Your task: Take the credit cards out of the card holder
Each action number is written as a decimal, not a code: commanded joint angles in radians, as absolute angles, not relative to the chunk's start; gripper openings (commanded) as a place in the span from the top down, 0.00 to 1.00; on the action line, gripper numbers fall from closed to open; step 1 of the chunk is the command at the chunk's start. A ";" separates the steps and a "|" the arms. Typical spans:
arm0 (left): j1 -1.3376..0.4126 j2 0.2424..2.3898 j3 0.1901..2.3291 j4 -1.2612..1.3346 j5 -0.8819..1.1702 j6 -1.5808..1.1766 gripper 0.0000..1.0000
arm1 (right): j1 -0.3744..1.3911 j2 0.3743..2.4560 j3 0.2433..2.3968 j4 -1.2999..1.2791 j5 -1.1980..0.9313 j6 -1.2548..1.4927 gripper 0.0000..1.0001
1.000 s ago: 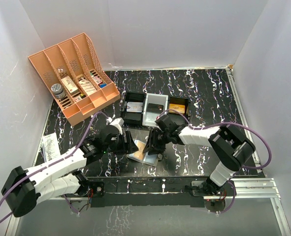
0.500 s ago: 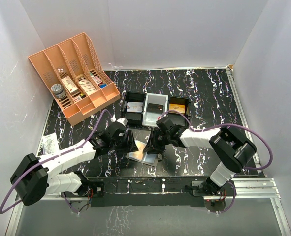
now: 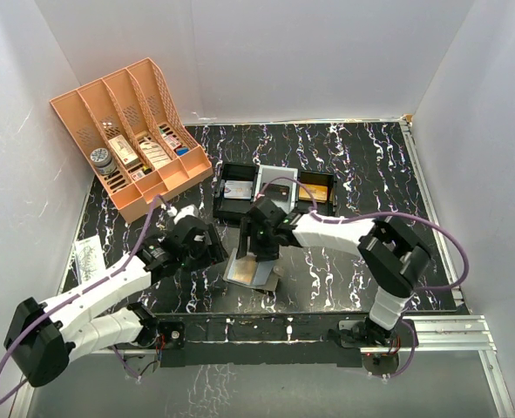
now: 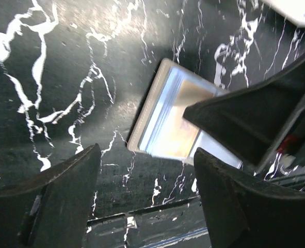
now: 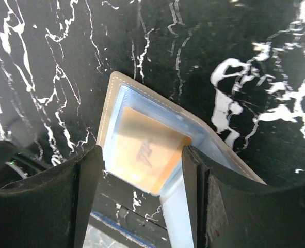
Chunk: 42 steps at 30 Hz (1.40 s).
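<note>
The card holder [image 3: 250, 271] lies open on the black marbled table near its front edge, grey-blue inside up. An orange credit card [image 5: 147, 150] lies on its inner face, one corner at the fold; the card [image 4: 186, 121] also shows in the left wrist view. My right gripper [image 3: 259, 246] hovers right over the holder [image 5: 214, 150], open [image 5: 141, 152], its fingers either side of the orange card. Just left of the holder [image 4: 157, 111], my left gripper [image 3: 211, 251] is open [image 4: 146, 155] and empty. The right arm hides part of the holder.
A black three-compartment tray [image 3: 216, 202] stands just behind the holder, with flat cards in its outer compartments. An orange lattice organiser [image 3: 83, 113] with small items fills the back left corner. A white slip [image 3: 89, 258] lies at the left edge. The right arm's cable loops over the tray.
My right gripper has shifted left over the holder and its jaws have opened. My left gripper has drawn back to the left, away from the holder. The holder lies flatter.
</note>
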<state>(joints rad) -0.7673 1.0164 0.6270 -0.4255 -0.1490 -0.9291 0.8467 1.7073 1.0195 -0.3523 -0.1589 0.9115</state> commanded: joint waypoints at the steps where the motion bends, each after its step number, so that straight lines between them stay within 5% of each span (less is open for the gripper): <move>1: -0.671 0.955 0.611 -0.486 -0.127 -0.934 0.26 | 0.929 1.794 1.160 -0.535 0.025 0.895 0.36; 20: -0.631 0.906 0.580 -0.466 -0.059 -0.925 0.24 | 1.006 1.900 1.219 -0.651 0.168 0.958 0.35; 27: -0.632 0.923 0.579 -0.420 -0.009 -0.914 0.25 | 1.004 1.871 1.157 -0.553 0.097 0.959 0.49; 34: -0.632 0.934 0.554 -0.328 0.081 -0.886 0.26 | 0.978 1.813 1.073 -0.402 -0.018 0.956 0.52; 42: -0.631 0.923 0.556 -0.365 0.016 -0.918 0.27 | 0.973 1.841 1.140 -0.494 0.033 0.940 0.35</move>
<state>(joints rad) -0.6369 0.9447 0.5560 -0.3405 0.0525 -0.9012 0.9619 1.7844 1.1152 -0.4492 0.0273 0.9424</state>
